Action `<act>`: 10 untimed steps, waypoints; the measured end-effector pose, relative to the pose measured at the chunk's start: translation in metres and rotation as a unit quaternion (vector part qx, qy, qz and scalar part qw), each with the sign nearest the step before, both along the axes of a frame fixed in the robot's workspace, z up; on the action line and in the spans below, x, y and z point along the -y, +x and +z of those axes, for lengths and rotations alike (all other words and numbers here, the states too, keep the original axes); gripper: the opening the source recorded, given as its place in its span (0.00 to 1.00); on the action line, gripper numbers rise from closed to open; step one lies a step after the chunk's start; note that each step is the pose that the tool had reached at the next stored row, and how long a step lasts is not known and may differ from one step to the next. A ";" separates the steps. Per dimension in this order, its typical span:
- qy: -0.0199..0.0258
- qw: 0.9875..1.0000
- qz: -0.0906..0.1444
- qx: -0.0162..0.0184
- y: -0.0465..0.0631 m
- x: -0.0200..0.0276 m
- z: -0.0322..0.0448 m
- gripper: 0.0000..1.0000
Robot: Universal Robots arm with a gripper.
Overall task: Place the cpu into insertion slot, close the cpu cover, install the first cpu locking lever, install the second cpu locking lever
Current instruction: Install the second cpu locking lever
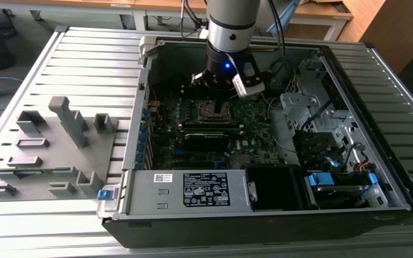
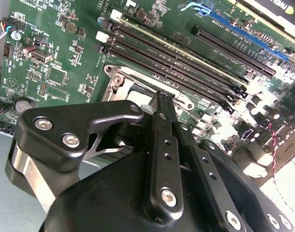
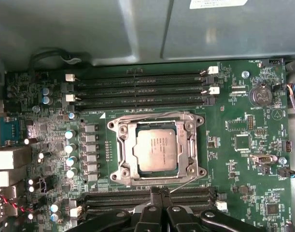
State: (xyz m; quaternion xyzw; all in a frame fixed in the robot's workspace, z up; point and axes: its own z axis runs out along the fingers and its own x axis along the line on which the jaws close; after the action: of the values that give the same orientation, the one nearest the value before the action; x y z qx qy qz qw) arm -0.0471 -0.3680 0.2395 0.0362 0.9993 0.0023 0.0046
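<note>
The cpu [image 3: 157,151] sits flat in the insertion slot [image 3: 122,170], its dull silver top showing through the square window of the cpu cover [image 3: 188,145], which we judge to be lying down over it. So the first two steps look done from how things lie. A thin wire lever [image 3: 182,180] runs along the socket edge nearest the gripper [image 3: 158,193], and another curves along the far edge beside the memory slots [image 3: 137,89]; we cannot tell whether either is hooked under its catch.

In the first wrist view the jaws look brought together or nearly so, with nothing visibly held. Their tips hang just off the near edge of the socket, over the second bank of memory slots. The cpu lies straight ahead of the fingertips, past the near lever, so that lever is the closest part of the socket to them.

In the exterior view the gripper [image 1: 217,97] hangs straight down into the open computer case [image 1: 264,215], directly above the socket on the motherboard [image 1: 257,121]. The case rests on a slatted metal surface [image 1: 84,59], with a grey fixture block [image 1: 49,150] towards the exterior view's left.
</note>
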 end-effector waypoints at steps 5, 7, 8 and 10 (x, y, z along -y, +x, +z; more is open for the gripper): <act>0.000 1.000 0.000 0.000 0.000 0.0007 0.0000 0.11; 0.000 1.000 0.000 0.000 0.000 0.0008 0.0000 0.11; 0.000 1.000 0.000 0.000 0.000 0.0008 0.0000 0.11; 0.000 1.000 0.000 0.000 0.000 0.0008 0.0000 0.11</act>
State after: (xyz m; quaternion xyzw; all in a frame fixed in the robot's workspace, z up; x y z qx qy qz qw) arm -0.0472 -0.3689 0.2395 0.0362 0.9993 0.0023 0.0045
